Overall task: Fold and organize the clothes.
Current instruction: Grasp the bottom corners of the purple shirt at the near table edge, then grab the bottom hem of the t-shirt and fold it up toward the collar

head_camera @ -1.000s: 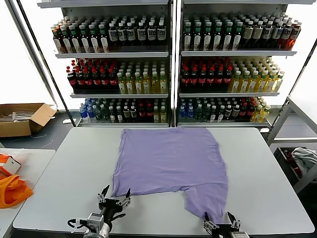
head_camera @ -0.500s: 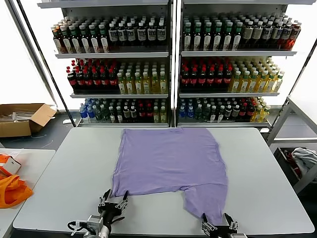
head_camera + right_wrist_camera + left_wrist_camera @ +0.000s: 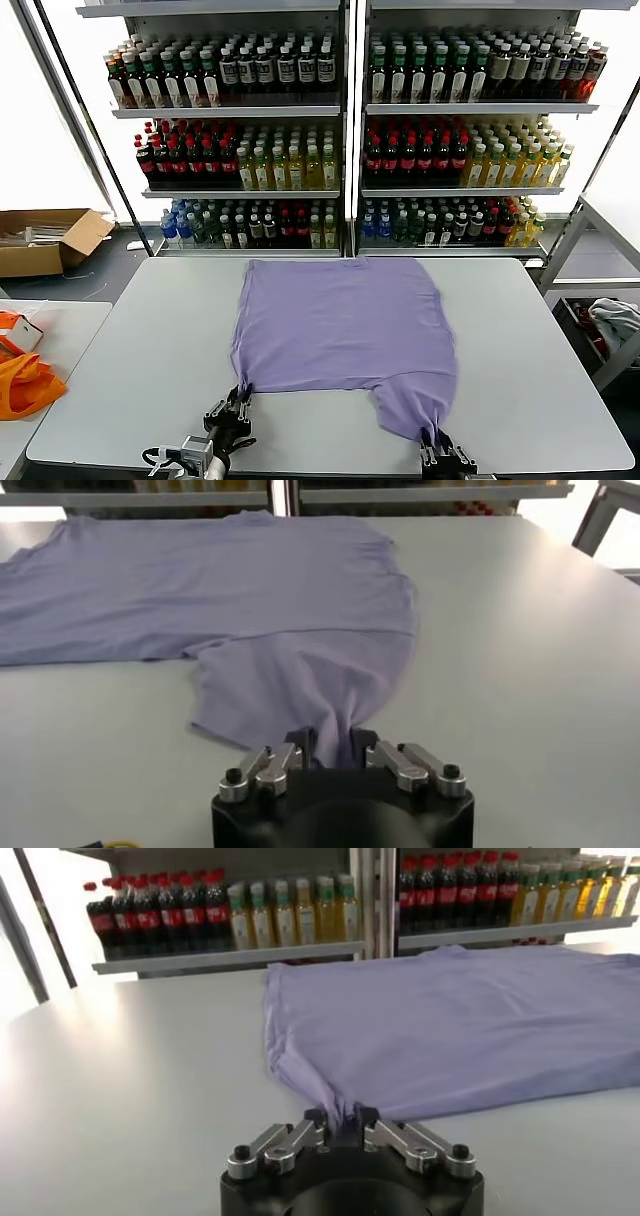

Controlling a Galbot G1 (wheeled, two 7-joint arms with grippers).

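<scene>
Left gripper [image 3: 238, 403] pinches the T-shirt [image 3: 340, 325] near-left corner; right gripper [image 3: 440, 447], half cut off, clamps its near-right sleeve.

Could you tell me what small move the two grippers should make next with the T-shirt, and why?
Probably lift together. The left gripper pinches the T-shirt at its near left corner, and the right gripper pinches the near sleeve end. Both are shut on fabric lying flat on the table.

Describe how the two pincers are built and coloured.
The left pincer and the right pincer look alike: a rounded matte-black body, silver metal linkage arms with black pivot screws, and short dark fingertips. In the head view, black cabling loops beside the left one.
</scene>
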